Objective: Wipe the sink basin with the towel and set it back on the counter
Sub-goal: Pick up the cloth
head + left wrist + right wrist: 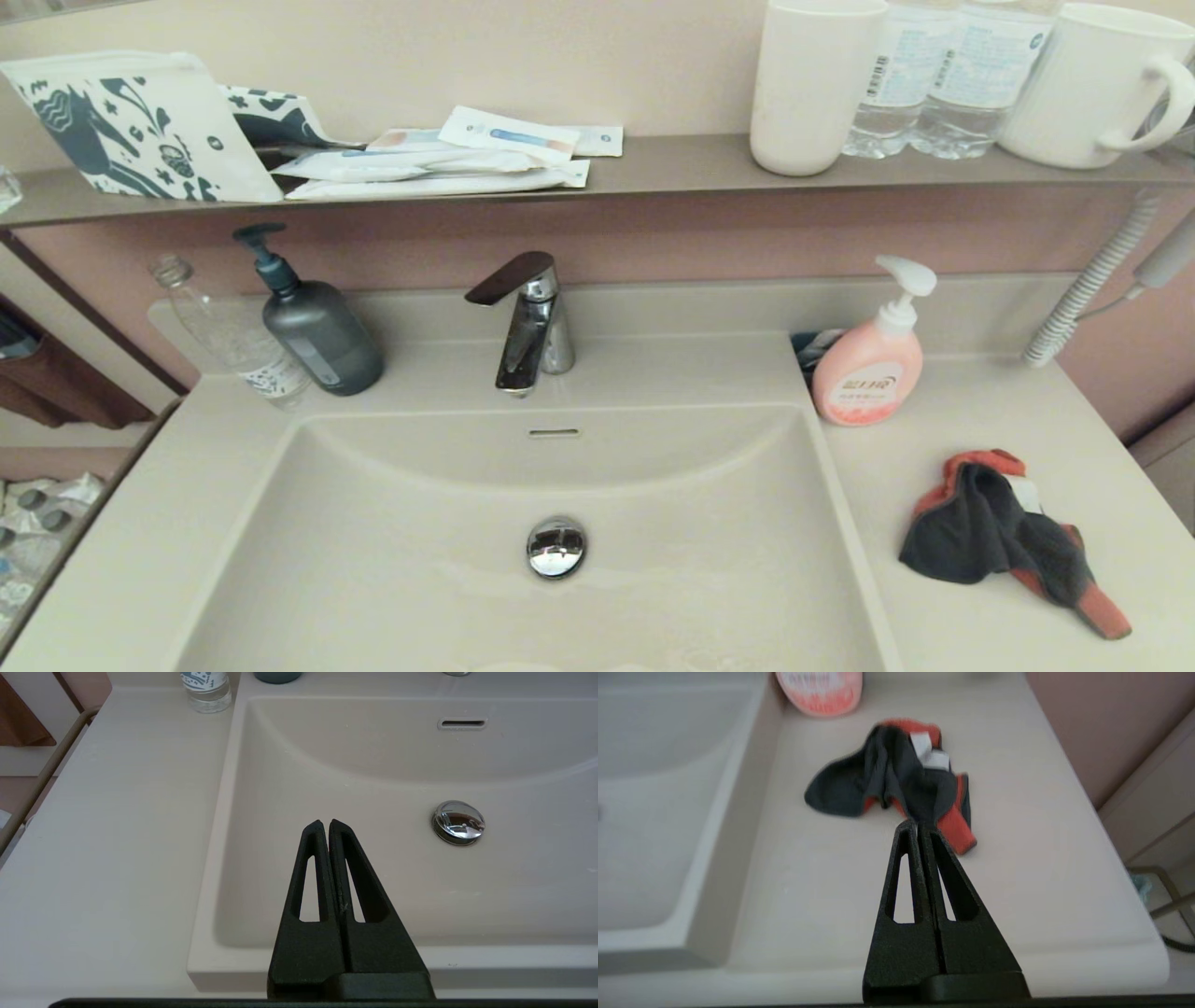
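Right end effector, clenched and empty, hangs above the beige desk; just ahead lies the crumpled charcoal-and-orange towel, ungrasped. Left end effector, clenched, idles over the beige rectangular sink basin.

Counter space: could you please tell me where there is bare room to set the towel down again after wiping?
The counter is bare in front of the towel, and between it and the sink basin. The left side is bare in front of the grey pump bottle. It is crowded behind: pink soap bottle, faucet, clear bottle.
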Controlling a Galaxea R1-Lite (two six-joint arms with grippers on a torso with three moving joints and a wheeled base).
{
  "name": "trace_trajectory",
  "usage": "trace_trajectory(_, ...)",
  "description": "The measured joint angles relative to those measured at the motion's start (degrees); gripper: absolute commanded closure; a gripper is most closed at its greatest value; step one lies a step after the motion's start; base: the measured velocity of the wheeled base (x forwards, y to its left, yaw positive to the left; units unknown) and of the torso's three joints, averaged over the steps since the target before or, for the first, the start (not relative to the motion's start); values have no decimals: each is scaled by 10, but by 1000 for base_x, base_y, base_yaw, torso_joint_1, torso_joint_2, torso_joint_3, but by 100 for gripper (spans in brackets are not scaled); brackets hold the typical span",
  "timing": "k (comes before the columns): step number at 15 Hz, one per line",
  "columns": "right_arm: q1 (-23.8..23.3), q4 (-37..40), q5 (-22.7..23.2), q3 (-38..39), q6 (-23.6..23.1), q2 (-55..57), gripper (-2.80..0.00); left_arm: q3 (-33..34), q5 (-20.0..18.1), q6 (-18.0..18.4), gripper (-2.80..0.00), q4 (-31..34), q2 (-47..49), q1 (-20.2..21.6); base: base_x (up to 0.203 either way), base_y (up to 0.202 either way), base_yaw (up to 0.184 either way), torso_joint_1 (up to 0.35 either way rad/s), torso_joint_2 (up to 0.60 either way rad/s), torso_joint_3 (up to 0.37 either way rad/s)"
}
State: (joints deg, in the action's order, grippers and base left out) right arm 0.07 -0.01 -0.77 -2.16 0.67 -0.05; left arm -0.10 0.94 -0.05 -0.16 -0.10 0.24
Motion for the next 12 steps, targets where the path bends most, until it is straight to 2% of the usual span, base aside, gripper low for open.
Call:
trace_trajectory(7,-1,35,-1,-130,0,41,0,0,0,0,0,0,0,0,0,0,0,0,0,0)
trace_trajectory(12,1,39,-36,-243,0,214,0,0,0,0,0,0,0,0,0,0,0,0,0,0)
